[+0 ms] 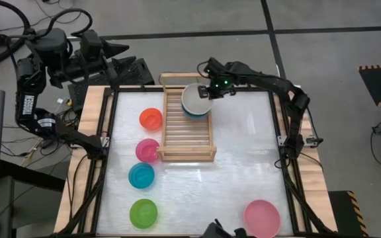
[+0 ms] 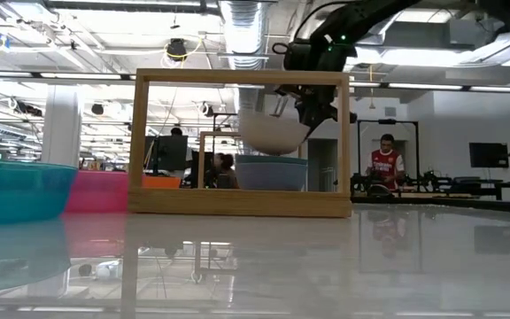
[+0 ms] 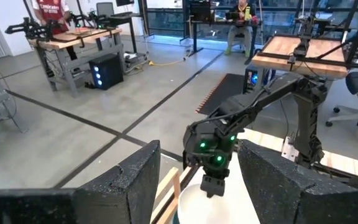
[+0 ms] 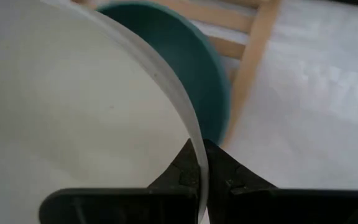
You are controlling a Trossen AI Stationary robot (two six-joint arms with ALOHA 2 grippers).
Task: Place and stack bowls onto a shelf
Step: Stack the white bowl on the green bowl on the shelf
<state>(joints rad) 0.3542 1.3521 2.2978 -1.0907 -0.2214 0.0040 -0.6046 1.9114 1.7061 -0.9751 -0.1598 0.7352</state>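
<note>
High view: I am holding the cream-white bowl [image 1: 195,99] in the right end effector [image 1: 210,91], pinched by its rim, at the upper centre of the frame over the far end of the shelf [image 1: 188,125]. The dark teal bowl [image 1: 192,114] is sitting directly beneath it, only an edge showing. The shelf's long axis is running top to bottom in the frame. The left end effector [image 1: 121,56] is parked off the bench [image 1: 243,152] at upper left, so the right arm is much the nearer. I am counting seven bowls: cream-white, dark teal, an orange-red bowl [image 1: 151,119], magenta bowl [image 1: 147,151], cyan bowl [image 1: 141,175] and lime green bowl [image 1: 143,213] down the left side, and a light pink bowl [image 1: 262,218] at lower right.

Low view: the cream-white bowl is hanging tilted, apart from and just above the bowl resting in the shelf; the coming move, I judge, is straight down.

Left wrist view: the left fingers are standing wide apart, holding nothing.

Right wrist view: the right fingers are closing thinly on the white rim, the teal bowl lying just beyond.
</note>
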